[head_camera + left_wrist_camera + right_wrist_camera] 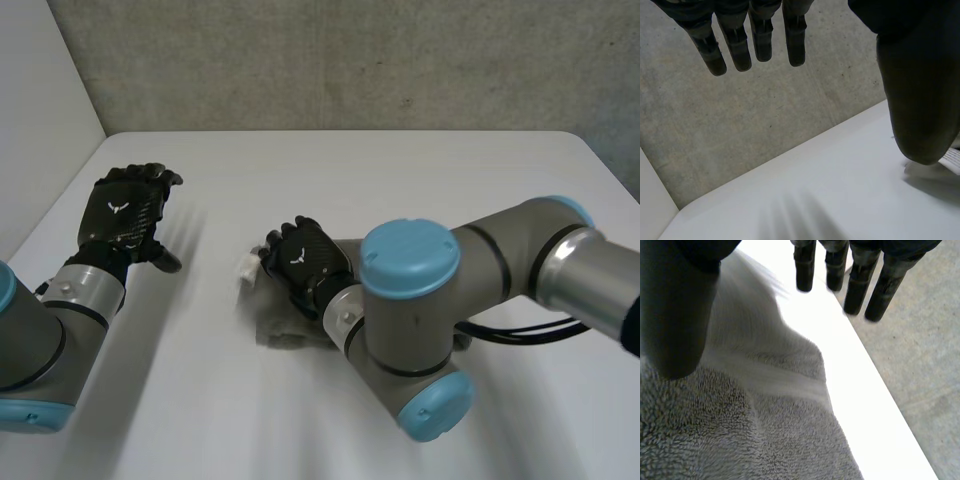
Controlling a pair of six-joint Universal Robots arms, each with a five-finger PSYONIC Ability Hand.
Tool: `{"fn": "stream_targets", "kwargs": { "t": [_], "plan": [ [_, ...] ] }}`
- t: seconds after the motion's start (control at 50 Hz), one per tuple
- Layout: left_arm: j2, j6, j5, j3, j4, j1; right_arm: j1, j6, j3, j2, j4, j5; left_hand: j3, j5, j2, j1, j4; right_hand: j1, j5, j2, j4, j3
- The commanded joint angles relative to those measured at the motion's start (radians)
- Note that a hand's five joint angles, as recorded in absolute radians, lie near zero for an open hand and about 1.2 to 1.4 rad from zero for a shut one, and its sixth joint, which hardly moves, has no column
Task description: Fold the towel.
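A grey towel (283, 330) lies folded in a wide, fairly flat shape at the middle of the white table (400, 170); my right arm (410, 300) hides most of it. A white tag (247, 268) sticks out at its left end. My right hand (305, 262) hovers over the towel's left part, open. In the right wrist view its fingers (857, 285) are straight and reach past the towel's edge, and the fluffy towel (765, 430) lies under the palm with nothing pinched. My left hand (125, 215) is open above the table's left side, apart from the towel, its fingers (735, 45) straight.
A grey concrete wall (350, 60) runs behind the table's far edge. A white panel (40, 110) stands along the left side. The right arm's big elbow (440, 405) leans over the table's front middle.
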Motion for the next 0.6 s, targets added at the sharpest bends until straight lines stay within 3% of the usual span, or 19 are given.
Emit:
{"fn": "stream_targets", "kwargs": {
  "t": [0.02, 0.16, 0.22, 0.26, 0.42, 0.54, 0.6],
  "plan": [
    [0.0, 0.004, 0.001, -0.015, 0.018, -0.001, -0.054, -0.014, 0.044, -0.067, -0.018, 0.091, -0.07, -0.044, -0.067, -0.069, -0.073, -0.117, -0.084, -0.097, -0.125, -0.121],
    [-0.006, 0.007, 0.001, -0.02, 0.044, -0.01, -0.277, 0.098, 0.263, -0.295, -0.015, 0.062, -0.07, -0.044, -0.067, -0.069, -0.073, -0.117, -0.084, -0.097, -0.125, -0.121],
    [-0.009, 0.007, 0.001, -0.024, 0.048, -0.012, -0.311, 0.121, 0.317, -0.324, -0.014, 0.05, -0.07, -0.044, -0.067, -0.069, -0.073, -0.117, -0.084, -0.097, -0.125, -0.121],
    [-0.009, 0.007, 0.001, -0.024, 0.048, -0.017, -0.385, 0.167, 0.442, -0.367, -0.024, 0.001, -0.07, -0.044, -0.067, -0.069, -0.073, -0.117, -0.084, -0.097, -0.125, -0.121],
    [-0.011, 0.008, 0.001, -0.024, 0.048, -0.035, -0.533, 0.233, 0.643, -0.388, -0.027, -0.189, -0.07, -0.044, -0.067, -0.069, -0.073, -0.107, -0.074, -0.087, -0.115, -0.111],
    [-0.012, 0.008, 0.001, -0.029, 0.048, -0.037, -0.573, 0.316, 0.67, -0.364, -0.044, -0.242, -0.07, -0.044, -0.067, -0.069, -0.073, 0.037, 0.07, 0.057, 0.03, 0.034],
    [-0.012, 0.008, 0.001, -0.032, 0.049, -0.041, -0.588, 0.373, 0.67, -0.35, -0.083, -0.255, -0.07, -0.044, -0.067, -0.069, -0.073, 0.239, 0.273, 0.259, 0.232, 0.236]
  ]
}}
